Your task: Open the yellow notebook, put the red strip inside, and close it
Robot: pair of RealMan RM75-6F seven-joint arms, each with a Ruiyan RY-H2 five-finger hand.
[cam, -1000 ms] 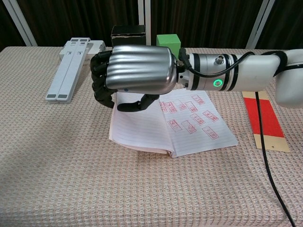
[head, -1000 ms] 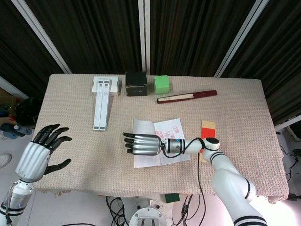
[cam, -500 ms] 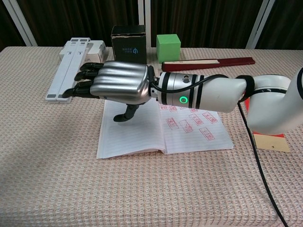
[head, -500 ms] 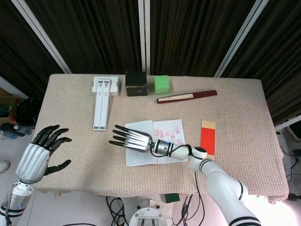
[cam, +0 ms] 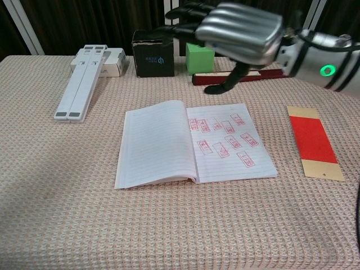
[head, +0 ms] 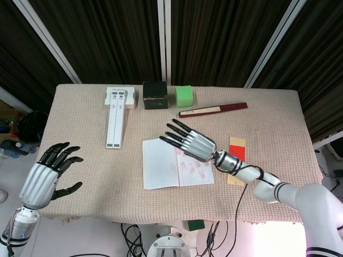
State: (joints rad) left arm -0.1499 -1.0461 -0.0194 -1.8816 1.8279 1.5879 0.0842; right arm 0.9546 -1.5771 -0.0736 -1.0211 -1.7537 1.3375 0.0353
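The notebook (head: 177, 171) (cam: 194, 143) lies open and flat on the table, a blank lined page on the left and a page of red stamps on the right. The red strip (head: 236, 160) (cam: 313, 140), on a tan backing, lies to the right of it, untouched. My right hand (head: 192, 141) (cam: 236, 29) hovers above the notebook's upper right part, fingers spread and holding nothing. My left hand (head: 45, 177) hangs over the table's left edge, fingers apart and empty; the chest view does not show it.
Along the back stand a white folding stand (head: 117, 118) (cam: 84, 80), a black box (head: 155, 95) (cam: 152, 53) and a green cube (head: 184, 96) (cam: 199, 56). A dark red ruler-like bar (head: 213, 110) (cam: 247, 76) lies behind the notebook.
My right hand lifted off the left page and swung up and to the right. The notebook now lies fully open and flat. The left hand stayed put.
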